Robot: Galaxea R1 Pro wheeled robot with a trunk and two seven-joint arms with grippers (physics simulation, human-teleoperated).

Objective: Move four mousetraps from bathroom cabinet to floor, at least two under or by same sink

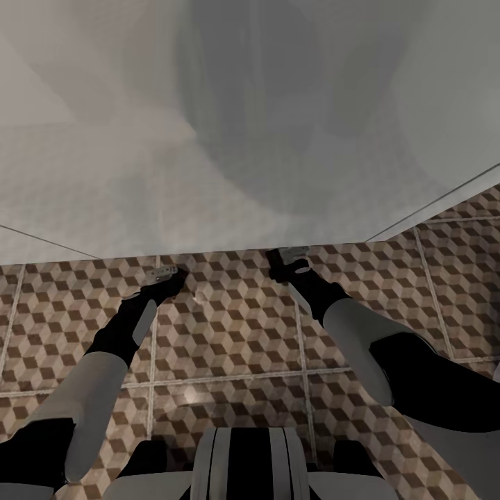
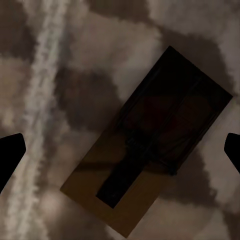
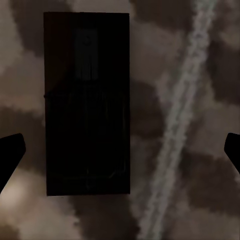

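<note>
Both fingers spread wide, empty – left mousetrap [image 2: 150, 150], right mousetrap [image 3: 87, 102]; flat on bathroom floor [image 1: 229, 340]

The bathroom floor [image 1: 229, 333] is laid in large square tiles printed with brown, beige and white cubes, split by pale grout lines [image 1: 300, 347]. One mousetrap [image 2: 150, 145] lies flat on it, skewed, just beside a grout line [image 2: 42, 100]. Another mousetrap [image 3: 87, 102] lies flat in deep shadow, likewise just beside a grout line [image 3: 177, 120].
</note>
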